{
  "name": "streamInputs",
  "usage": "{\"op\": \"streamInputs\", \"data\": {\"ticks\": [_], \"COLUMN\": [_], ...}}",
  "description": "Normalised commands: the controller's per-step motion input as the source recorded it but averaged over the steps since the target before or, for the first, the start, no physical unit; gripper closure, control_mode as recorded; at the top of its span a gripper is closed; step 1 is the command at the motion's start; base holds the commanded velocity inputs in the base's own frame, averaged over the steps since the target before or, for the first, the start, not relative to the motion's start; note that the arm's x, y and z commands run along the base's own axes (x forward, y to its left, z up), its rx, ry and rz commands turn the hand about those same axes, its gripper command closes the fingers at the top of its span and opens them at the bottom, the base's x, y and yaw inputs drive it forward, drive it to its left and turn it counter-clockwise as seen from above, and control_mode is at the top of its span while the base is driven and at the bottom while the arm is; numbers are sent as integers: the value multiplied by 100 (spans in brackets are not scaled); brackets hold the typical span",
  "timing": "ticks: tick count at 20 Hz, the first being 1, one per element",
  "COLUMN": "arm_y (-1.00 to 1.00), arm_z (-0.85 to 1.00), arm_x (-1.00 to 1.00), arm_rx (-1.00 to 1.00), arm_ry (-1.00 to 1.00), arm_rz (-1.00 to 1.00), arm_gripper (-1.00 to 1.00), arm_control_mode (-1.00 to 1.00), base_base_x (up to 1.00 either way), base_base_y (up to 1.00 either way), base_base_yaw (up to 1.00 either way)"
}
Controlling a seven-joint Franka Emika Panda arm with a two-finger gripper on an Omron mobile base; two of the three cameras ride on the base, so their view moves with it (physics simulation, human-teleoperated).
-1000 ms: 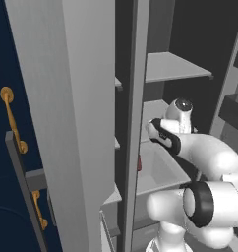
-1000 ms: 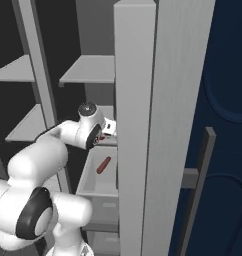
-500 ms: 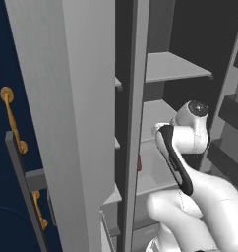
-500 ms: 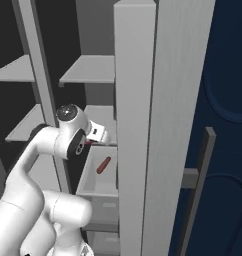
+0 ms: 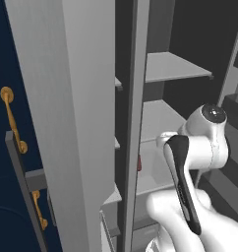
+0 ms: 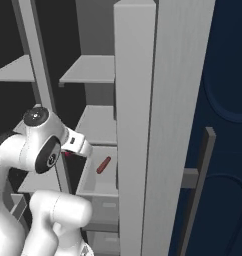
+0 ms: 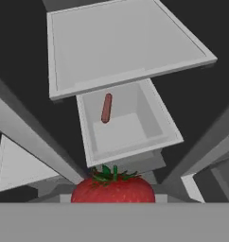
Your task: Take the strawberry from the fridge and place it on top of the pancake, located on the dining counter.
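Note:
The strawberry (image 7: 112,189), bright red with a green leafy cap, sits at the bottom middle of the hand view, right at the fingers; a red sliver of the strawberry (image 6: 68,154) peeks out under the hand. My gripper (image 6: 73,149) is shut on it, in front of the open fridge (image 6: 138,100) and short of its grey shelves (image 5: 170,69). The fingertips themselves are hidden behind the fruit. The pancake and the dining counter are out of view.
A grey fridge drawer (image 7: 135,134) holds a small red-brown stick (image 7: 106,108) (image 6: 103,164). Both open fridge doors (image 5: 81,108) flank the arm closely. Navy cabinets with brass handles (image 5: 10,118) stand at the left; a door handle (image 6: 200,175) juts out at the right.
The hand has drawn back out of the fridge towards the base with the strawberry in it, and the arm has folded up in front of the shelves.

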Motion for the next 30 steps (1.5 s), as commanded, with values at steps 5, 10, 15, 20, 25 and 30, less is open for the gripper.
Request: {"op": "streamInputs", "data": {"ticks": [5,10,15,20,25,30], "arm_y": [40,8,-15,0,0,0], "arm_z": [23,-3,-10,-5,-1,0], "arm_x": [-61,-64,-17,3,-2,0], "arm_rx": [-13,4,17,-1,-1,0], "arm_ry": [14,2,3,0,0,0], "arm_rz": [1,5,12,1,-6,-1], "arm_gripper": [100,100,100,100,100,100], "arm_control_mode": [-100,-100,-100,-100,-100,-100], "base_base_x": [0,0,0,0,0,0], "base_base_y": [0,0,0,0,0,0], "base_base_yaw": [0,0,0,0,0,0]}}
